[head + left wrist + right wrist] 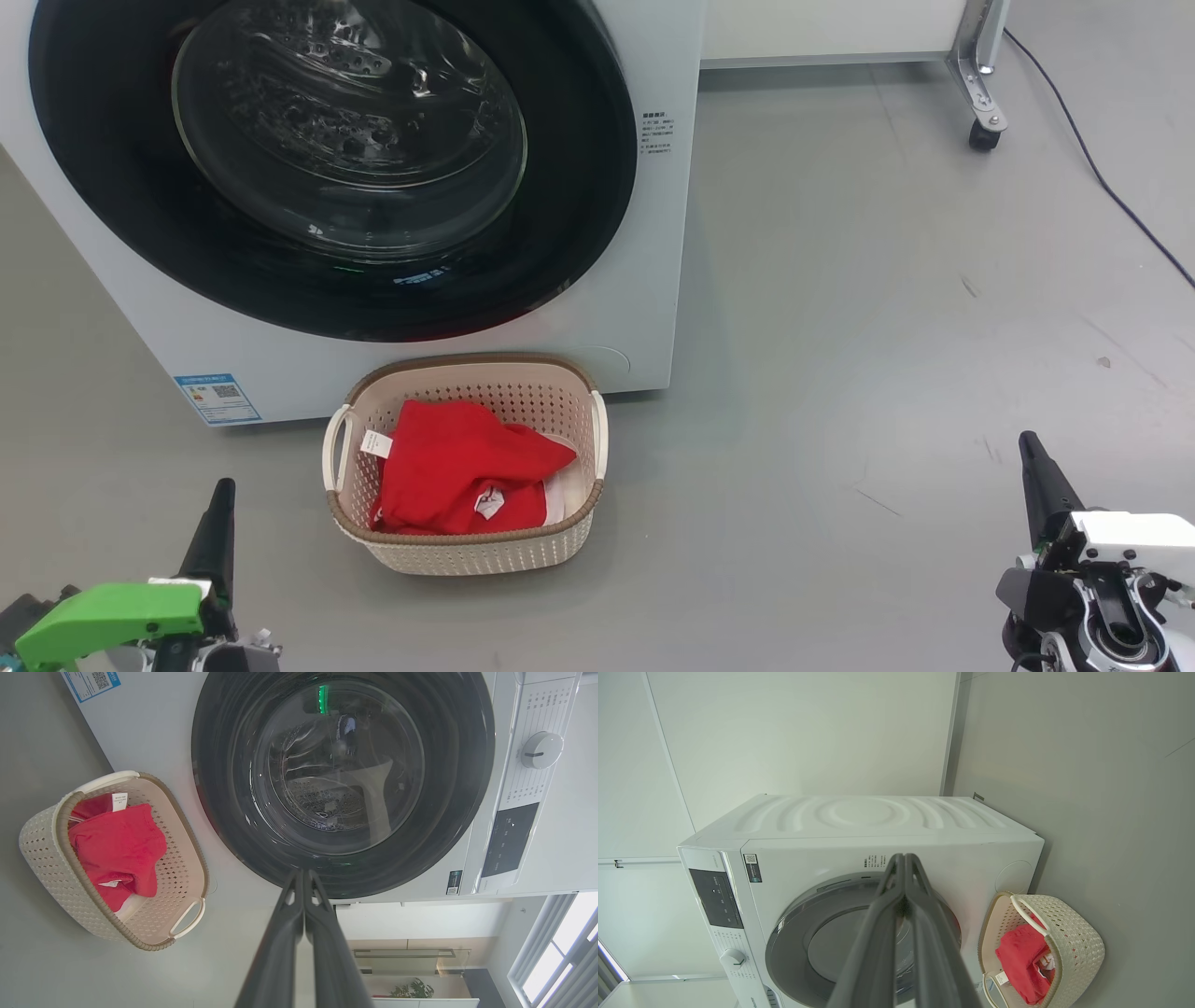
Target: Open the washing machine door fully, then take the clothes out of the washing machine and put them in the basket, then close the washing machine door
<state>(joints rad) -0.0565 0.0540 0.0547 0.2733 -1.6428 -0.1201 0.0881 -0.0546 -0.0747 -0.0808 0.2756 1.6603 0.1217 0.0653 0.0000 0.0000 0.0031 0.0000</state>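
Washer door (579,187) shut w/ red clothes (457,467) in basket (467,555); L hand (222,490), R hand (1029,443) both clamped tight, empty.

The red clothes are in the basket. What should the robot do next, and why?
Probably just stop and rest both tools. The washing machine door looks shut flush, the clothes lie in the basket, the drum behind the glass looks empty, and the left tool and right tool are shut, holding nothing.
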